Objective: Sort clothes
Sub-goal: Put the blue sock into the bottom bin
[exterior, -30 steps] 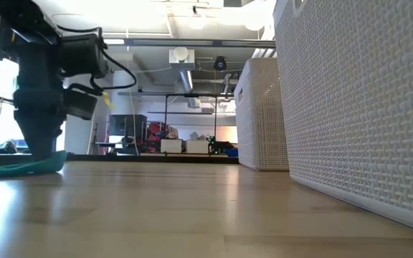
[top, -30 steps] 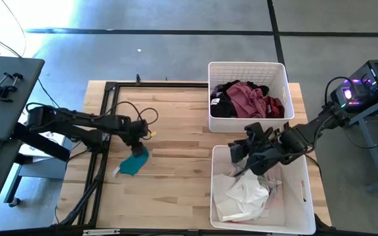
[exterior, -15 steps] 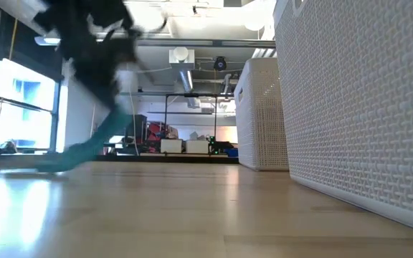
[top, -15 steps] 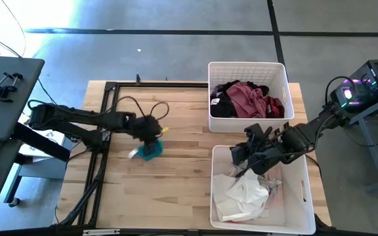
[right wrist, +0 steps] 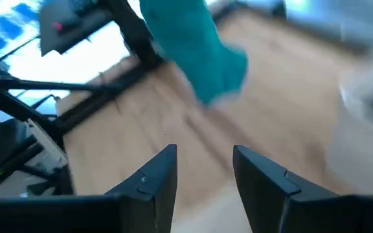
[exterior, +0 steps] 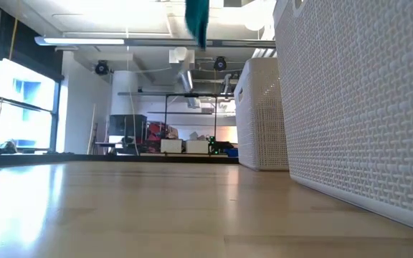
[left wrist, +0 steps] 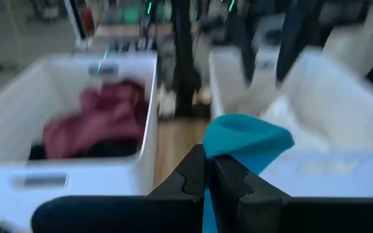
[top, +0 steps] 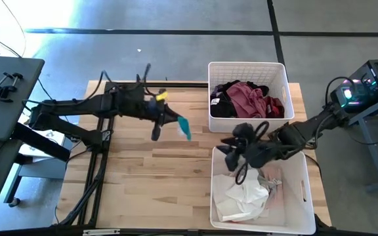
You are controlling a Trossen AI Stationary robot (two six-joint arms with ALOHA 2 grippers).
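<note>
Teal garment [top: 184, 126] hangs pinched in the closed left gripper [top: 169, 119], lifted above the pale wooden tabletop [top: 163, 183]; beyond it two white bins [top: 247, 71], the right gripper [top: 231, 152] parted, empty; grey concrete floor [top: 176, 46] around

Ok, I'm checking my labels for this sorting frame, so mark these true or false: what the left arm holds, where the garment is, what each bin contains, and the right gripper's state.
1. The left gripper is shut on the teal garment. True.
2. The teal garment lies flat on the table. False: it hangs lifted above the wood.
3. The far bin holds maroon and black clothes. True.
4. The near bin holds only dark clothes. False: pale white fabric fills it.
5. The right gripper is shut on cloth. False: open, holding nothing.
</note>
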